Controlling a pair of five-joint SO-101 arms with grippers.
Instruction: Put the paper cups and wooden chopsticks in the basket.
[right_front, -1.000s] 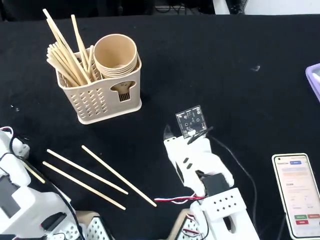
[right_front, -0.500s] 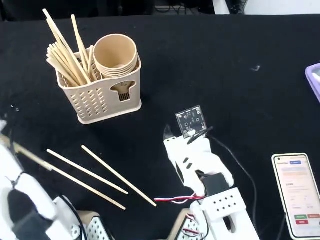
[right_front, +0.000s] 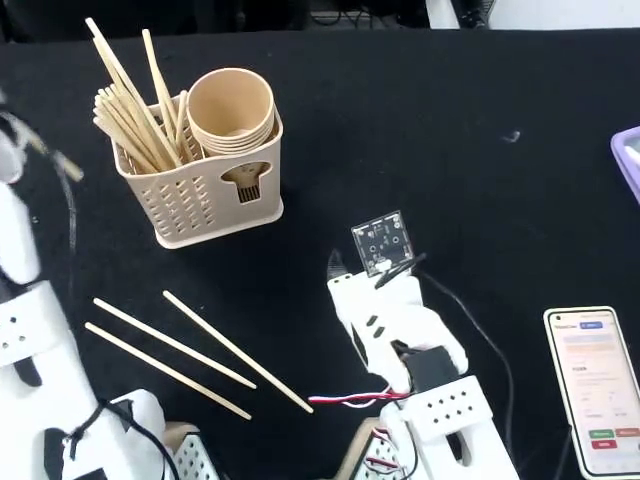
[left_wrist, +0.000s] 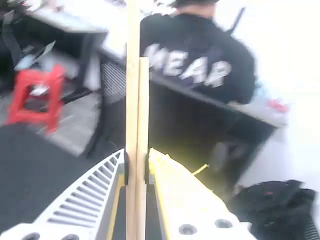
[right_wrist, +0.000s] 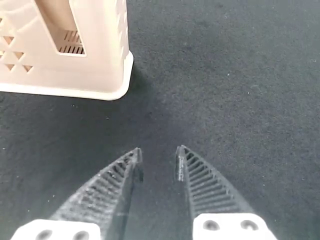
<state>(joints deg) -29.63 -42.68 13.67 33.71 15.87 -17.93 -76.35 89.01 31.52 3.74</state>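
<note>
A beige basket (right_front: 205, 195) stands at the far left with several wooden chopsticks (right_front: 130, 105) and stacked paper cups (right_front: 231, 108) in it. Three loose chopsticks (right_front: 172, 344) lie on the black cloth in front of it. My left gripper (left_wrist: 136, 162) is shut on a pair of chopsticks (left_wrist: 134, 95), held high with the room behind. In the high view that held chopstick (right_front: 55, 160) is a blur left of the basket, above the left arm (right_front: 25, 330). My right gripper (right_wrist: 157, 159) hovers open and empty just above the cloth, near the basket (right_wrist: 65, 60).
The right arm (right_front: 405, 335) rests at the front centre. A phone (right_front: 594, 390) lies at the front right. A purple thing (right_front: 628, 160) pokes in at the right edge. Black cloth stretches bare across the far right.
The left arm has risen from the front left corner and swung toward the far side, carrying the chopsticks up off the cloth. The right arm has not moved.
</note>
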